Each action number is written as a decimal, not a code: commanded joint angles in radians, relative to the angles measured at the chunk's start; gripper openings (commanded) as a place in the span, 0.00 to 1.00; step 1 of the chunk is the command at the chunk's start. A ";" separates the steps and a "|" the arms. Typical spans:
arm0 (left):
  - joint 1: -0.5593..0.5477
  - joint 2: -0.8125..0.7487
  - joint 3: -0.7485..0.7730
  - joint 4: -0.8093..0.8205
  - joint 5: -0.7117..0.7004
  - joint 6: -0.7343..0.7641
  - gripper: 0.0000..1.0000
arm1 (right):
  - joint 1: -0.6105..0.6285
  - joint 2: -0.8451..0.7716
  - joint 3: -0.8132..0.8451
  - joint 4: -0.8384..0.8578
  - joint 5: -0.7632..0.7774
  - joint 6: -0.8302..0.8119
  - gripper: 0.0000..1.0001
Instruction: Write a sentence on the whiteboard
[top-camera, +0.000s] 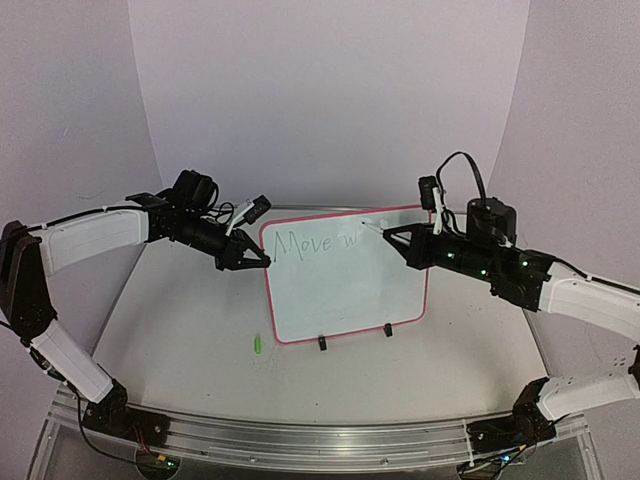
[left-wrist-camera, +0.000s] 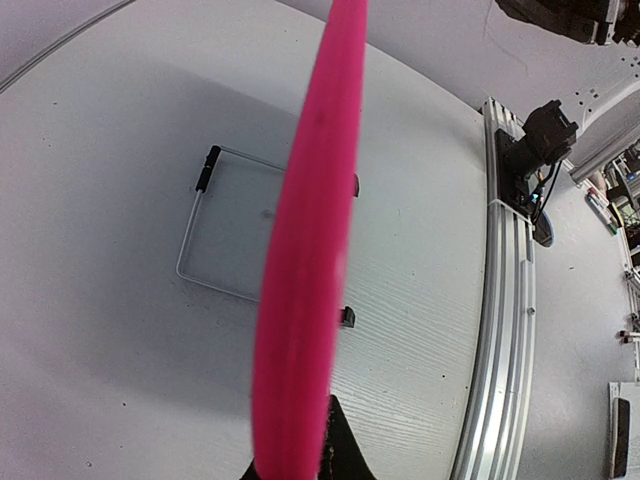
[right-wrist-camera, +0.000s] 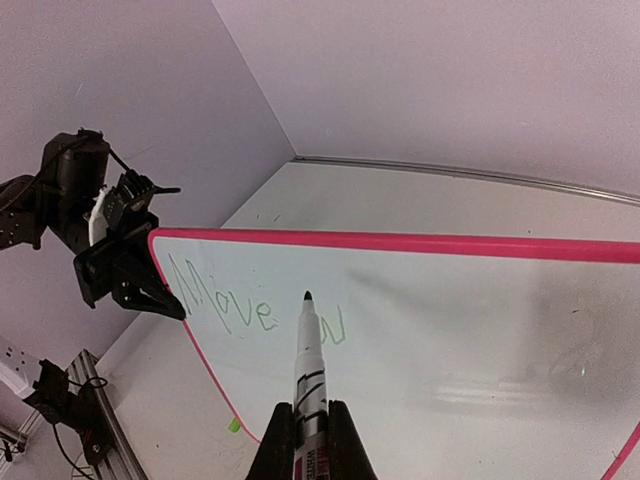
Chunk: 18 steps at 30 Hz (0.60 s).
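Observation:
The whiteboard stands upright mid-table on its black clip feet, pink-red frame all round. Thin green writing, the sentence, reads "Move w" along the top. My left gripper is shut on the board's left frame edge; in the left wrist view that frame is a blurred pink band over my gripper, with the wire stand behind it. My right gripper is shut on a white marker. The marker's dark tip sits by the "w"; contact with the board cannot be told.
A small green cap lies on the table left of the board's lower corner. An aluminium rail runs along the near edge with both arm bases on it. Flat white walls close in the back and sides.

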 joint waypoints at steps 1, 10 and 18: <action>0.006 0.020 0.001 -0.013 -0.066 0.042 0.00 | -0.005 0.022 -0.014 0.015 0.006 0.014 0.00; 0.006 0.018 0.000 -0.015 -0.067 0.043 0.00 | -0.005 0.060 -0.015 0.015 0.040 0.014 0.00; 0.006 0.019 0.000 -0.014 -0.069 0.043 0.00 | -0.005 0.080 0.002 0.013 0.056 0.007 0.00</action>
